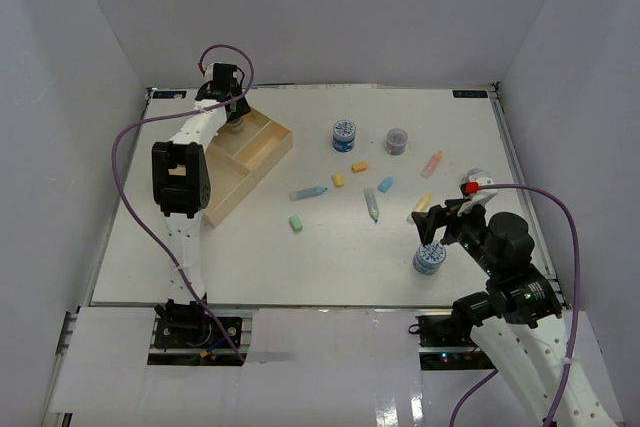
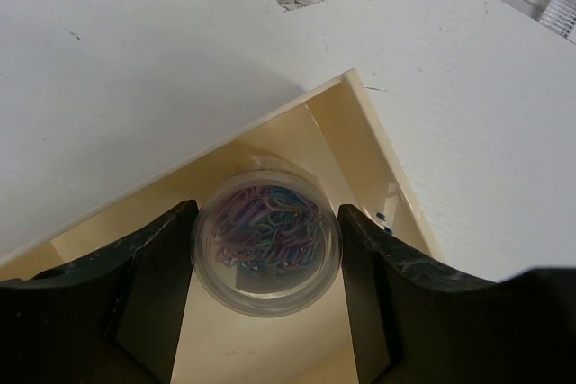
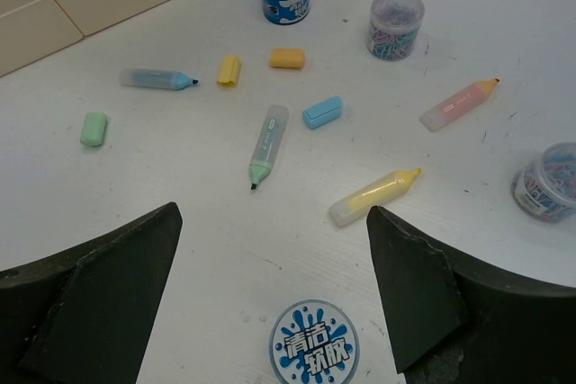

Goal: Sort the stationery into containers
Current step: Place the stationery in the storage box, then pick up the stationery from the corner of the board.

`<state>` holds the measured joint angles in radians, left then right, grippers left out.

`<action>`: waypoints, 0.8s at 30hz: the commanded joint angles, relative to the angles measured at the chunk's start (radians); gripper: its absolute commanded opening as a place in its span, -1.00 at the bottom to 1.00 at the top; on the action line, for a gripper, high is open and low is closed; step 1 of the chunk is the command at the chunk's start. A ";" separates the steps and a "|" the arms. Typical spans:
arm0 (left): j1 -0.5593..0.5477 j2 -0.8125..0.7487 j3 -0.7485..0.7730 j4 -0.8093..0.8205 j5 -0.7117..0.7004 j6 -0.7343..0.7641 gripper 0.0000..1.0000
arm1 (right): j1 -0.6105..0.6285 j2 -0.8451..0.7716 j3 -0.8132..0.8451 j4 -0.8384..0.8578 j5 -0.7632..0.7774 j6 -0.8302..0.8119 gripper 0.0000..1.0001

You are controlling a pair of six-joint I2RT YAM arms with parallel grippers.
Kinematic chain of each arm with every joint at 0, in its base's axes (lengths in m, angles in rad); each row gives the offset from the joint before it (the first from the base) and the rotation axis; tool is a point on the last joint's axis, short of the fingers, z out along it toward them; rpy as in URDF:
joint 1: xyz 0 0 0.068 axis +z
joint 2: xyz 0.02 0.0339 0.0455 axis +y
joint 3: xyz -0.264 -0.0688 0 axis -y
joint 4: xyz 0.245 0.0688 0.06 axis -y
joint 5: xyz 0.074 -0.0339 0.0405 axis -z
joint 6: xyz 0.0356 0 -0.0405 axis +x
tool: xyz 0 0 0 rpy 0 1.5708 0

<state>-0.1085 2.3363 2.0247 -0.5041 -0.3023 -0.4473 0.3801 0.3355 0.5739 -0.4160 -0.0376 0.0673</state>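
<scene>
My left gripper is at the far corner of the pale-wood tray. In the left wrist view its fingers press both sides of a clear round jar of clips inside the tray's corner compartment. My right gripper is open above a blue-and-white jar, whose lid lies between and below the open fingers. Pastel sticks and stubs lie scattered mid-table: a yellow stick, green stick, pink stick and blue stick.
A second blue-and-white jar and a clear jar of clips stand at the back. Another clear jar of clips is by the right arm. Stubs: orange, yellow, blue, green. White walls enclose the table.
</scene>
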 commanded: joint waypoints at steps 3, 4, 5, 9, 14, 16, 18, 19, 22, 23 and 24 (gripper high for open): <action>0.003 0.009 0.048 0.027 0.003 0.013 0.40 | 0.005 -0.010 0.014 0.042 -0.019 -0.015 0.80; 0.003 0.006 0.049 0.026 0.006 0.016 0.43 | 0.003 -0.013 0.012 0.043 -0.019 -0.015 0.80; 0.003 0.000 0.048 0.026 0.008 0.018 0.46 | 0.003 -0.018 0.009 0.045 -0.019 -0.015 0.80; 0.003 -0.037 0.032 0.026 0.020 0.024 0.66 | 0.003 -0.029 0.006 0.060 0.002 -0.012 0.80; 0.003 -0.103 0.003 0.022 0.048 0.033 0.85 | 0.003 -0.029 0.017 0.060 0.001 0.003 0.80; 0.003 -0.150 -0.007 0.021 0.071 0.030 0.92 | 0.003 -0.021 0.020 0.063 0.011 0.014 0.80; 0.003 -0.219 -0.037 0.012 0.112 0.024 0.96 | 0.003 0.000 0.021 0.059 0.063 0.049 0.80; 0.003 -0.244 -0.050 0.007 0.127 0.021 0.96 | 0.003 0.010 0.023 0.060 0.106 0.055 0.80; 0.001 -0.372 -0.139 -0.005 0.199 0.027 0.96 | 0.003 0.068 0.043 0.048 0.211 0.144 0.80; 0.003 -0.409 -0.168 -0.011 0.219 0.033 0.96 | 0.003 0.117 0.052 0.028 0.256 0.160 0.80; 0.001 -0.448 -0.235 -0.016 0.257 0.045 0.96 | 0.003 0.146 0.073 0.016 0.268 0.179 0.80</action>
<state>-0.1085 2.0808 1.8660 -0.5072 -0.1497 -0.4210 0.3801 0.4061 0.5827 -0.4015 0.1013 0.1600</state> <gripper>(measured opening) 0.979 0.900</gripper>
